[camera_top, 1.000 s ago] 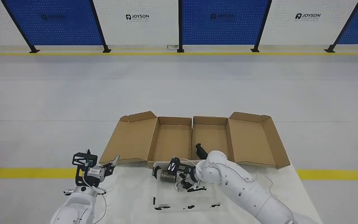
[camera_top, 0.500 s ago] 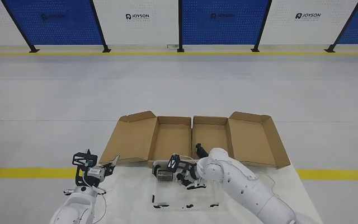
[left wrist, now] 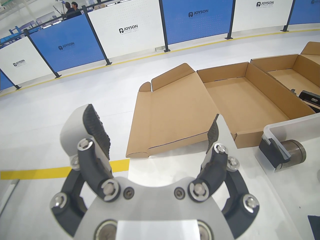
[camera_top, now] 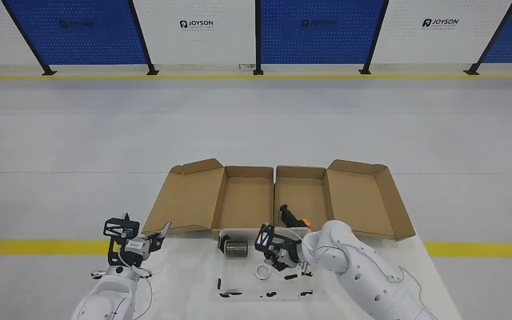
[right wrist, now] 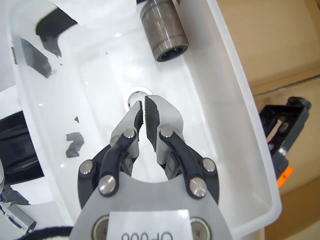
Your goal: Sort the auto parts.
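Drawn back from the metal cylinder (camera_top: 234,248) that it covered a second ago, the right hand (right wrist: 143,102) is now seen nearer the middle of the clear bin (right wrist: 225,51). The cylinder is left uncovered at the bin's end on the left arm's side. The right hand's fingers are held almost together, with nothing seen between them. A small white ring (right wrist: 136,94) lies on the bin floor just beneath the tips, and whether it is touched cannot be told. A black part (left wrist: 271,148) is seen against one end of the cylinder. The left hand (left wrist: 153,123) is held wide open and empty above the white surface (camera_top: 184,280), well apart from the bin. Two open cardboard boxes are set side by side beyond the bin, the left box (camera_top: 244,204) and the right box (camera_top: 308,192). A black piece with an orange tag (camera_top: 292,217) lies in the right box near its front wall.
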Robot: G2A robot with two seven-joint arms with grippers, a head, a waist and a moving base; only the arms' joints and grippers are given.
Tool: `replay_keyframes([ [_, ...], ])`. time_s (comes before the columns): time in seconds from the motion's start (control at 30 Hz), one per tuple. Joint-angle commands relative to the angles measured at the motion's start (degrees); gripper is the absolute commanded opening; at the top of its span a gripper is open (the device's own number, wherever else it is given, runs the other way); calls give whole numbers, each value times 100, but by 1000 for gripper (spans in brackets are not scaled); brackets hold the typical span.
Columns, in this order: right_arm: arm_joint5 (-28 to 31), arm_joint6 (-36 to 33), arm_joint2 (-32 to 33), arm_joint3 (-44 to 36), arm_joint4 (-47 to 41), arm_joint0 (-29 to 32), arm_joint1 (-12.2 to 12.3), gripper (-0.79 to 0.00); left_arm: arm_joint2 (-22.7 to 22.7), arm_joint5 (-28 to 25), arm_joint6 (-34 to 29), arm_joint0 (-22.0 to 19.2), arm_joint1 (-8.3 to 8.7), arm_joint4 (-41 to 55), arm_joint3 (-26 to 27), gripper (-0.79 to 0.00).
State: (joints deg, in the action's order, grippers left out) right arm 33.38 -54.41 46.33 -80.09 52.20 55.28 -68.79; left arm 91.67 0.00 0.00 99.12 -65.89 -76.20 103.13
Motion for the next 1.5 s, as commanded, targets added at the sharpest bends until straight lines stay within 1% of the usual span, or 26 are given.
replay_keyframes([
  [0.0, -133, -128, -122, 152, -15, -94, -43, -548, 0, 0, 0, 0, 0, 0, 0, 0],
  [0.17, -309, -144, -395, 497, -52, -354, -170, -548, 0, 0, 0, 0, 0, 0, 0, 0],
  [0.47, -428, -69, -828, 925, -36, -644, -378, -551, 0, 0, 0, 0, 0, 0, 0, 0],
  [0.7, -622, 32, -1110, 1299, 64, -822, -545, -563, 0, 0, 0, 0, 0, 0, 0, 0],
  [0.77, -664, 37, -1178, 1365, 85, -851, -586, -579, 0, 0, 0, 0, 0, 0, 0, 0],
  [0.83, -679, 45, -1221, 1422, 88, -884, -620, -619, 0, 0, 0, 0, 0, 0, 0, 0],
  [0.87, -672, 48, -1237, 1446, 84, -899, -635, -671, 0, 0, 0, 0, 0, 0, 0, 0],
  [0.9, -661, 61, -1245, 1465, 66, -909, -647, -767, 0, 0, 0, 0, 0, 0, 0, 0],
  [0.93, -637, 67, -1250, 1482, 48, -918, -656, -785, 0, 0, 0, 0, 0, 0, 0, 0],
  [1.0, -557, 93, -1234, 1494, -5, -932, -662, -785, 0, 0, 0, 0, 0, 0, 0, 0],
  [1.17, -171, 261, -965, 1326, -212, -880, -565, -785, 0, 0, 0, 0, 0, 0, 0, 0],
  [1.23, 116, 412, -812, 1116, -277, -765, -485, -785, 0, 0, 0, 0, 0, 0, 0, 0],
  [1.33, 573, 725, -461, 671, -304, -503, -311, -785, 0, 0, 0, 0, 0, 0, 0, 0],
  [1.47, 1111, 1239, 258, 36, -425, -58, -40, -785, 0, 0, 0, 0, 0, 0, 0, 0],
])
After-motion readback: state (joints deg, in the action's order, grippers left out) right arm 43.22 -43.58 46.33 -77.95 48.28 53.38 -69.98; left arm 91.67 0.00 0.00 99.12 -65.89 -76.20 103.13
